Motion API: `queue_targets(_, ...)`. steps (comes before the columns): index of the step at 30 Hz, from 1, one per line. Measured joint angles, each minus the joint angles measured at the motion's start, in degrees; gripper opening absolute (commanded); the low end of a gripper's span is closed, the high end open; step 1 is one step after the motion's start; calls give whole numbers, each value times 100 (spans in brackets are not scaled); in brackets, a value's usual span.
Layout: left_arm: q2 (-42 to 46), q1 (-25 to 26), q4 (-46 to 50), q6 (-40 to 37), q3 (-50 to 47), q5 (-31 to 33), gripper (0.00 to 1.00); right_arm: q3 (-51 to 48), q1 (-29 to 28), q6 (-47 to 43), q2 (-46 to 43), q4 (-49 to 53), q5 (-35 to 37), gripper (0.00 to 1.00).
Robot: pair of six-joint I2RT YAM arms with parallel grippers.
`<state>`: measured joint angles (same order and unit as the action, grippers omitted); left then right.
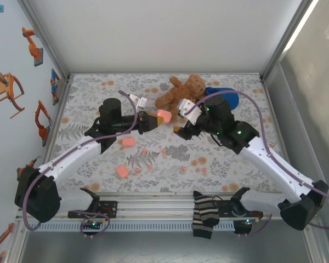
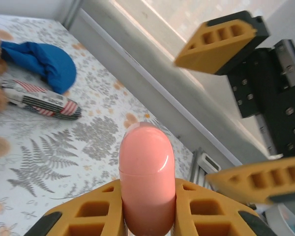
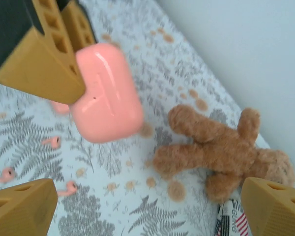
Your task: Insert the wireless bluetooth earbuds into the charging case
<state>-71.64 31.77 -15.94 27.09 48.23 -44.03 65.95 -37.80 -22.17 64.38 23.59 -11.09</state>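
left gripper (image 1: 155,118) clenched on a pink charging case (image 1: 163,115), held in the air over the middle of the table (image 1: 225,164), toward the far edge; left wrist view: case (image 2: 146,157) stands up between the two orange fingers (image 2: 88,216), its lower end cut off by the frame bottom; a seam line runs across it, lid looks closed; right wrist view has the same case (image 3: 108,93) side-on, one edge hidden behind a left-gripper finger

right gripper (image 1: 181,127) released, jaws wide apart, just beside the case on its right, not touching it; in its own wrist view the two fingertips are cropped at the bottom corners; from above one orange fingertip shows plainly, the other finger is mostly hidden under the wrist and camera housing

earbuds (image 1: 183,169) lie loose on the table, scattered from the middle toward the near edge; too tiny from above for a reliable count; three (image 3: 51,141) show on the table below the case in the right wrist view, blurred, one clipped by the left frame edge

two more pink cases (image 1: 128,142) sit on the table left of centre, the second closer to the near edge; a pink blur behind the held case in the right wrist view, cannot tell case or earbud

teddy bear (image 1: 183,90) lies by the far edge, about centre; blue cloth (image 1: 225,97) just beside it to the right, partly covered by the right arm; flag-print item (image 2: 42,101) next to the cloth in the left wrist view, cannot tell what it is; striped sock (image 1: 205,213) draped over the rail at the near edge
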Motion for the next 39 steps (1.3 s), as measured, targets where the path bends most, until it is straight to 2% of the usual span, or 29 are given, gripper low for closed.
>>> queue_targets(6,520,-424,-765,-66,-721,352,0,-610,859,1244,-455,-1261,-1349,97)
queue_targets(14,1093,-437,-2533,-452,-1707,957,0,-1215,922,2798,-94,-2997,-2461,96)
queue_targets(19,1093,-439,-3314,-752,-1974,1014,0,-1268,922,3563,358,-3980,-2922,96)
queue_targets(27,710,-444,-4422,-850,-1906,170,0,-1327,846,3893,568,-4728,-3270,96)
queue_targets(32,-59,-450,-5508,-372,-1851,-302,0,-1307,518,3587,577,-4500,-3285,96)
queue_targets(35,-448,-450,-5748,-125,-1659,-616,0,-1303,389,3412,599,-4325,-3283,96)
queue_targets(39,-538,-459,-5956,33,-1541,-887,0,-1303,385,3263,616,-4190,-3268,96)
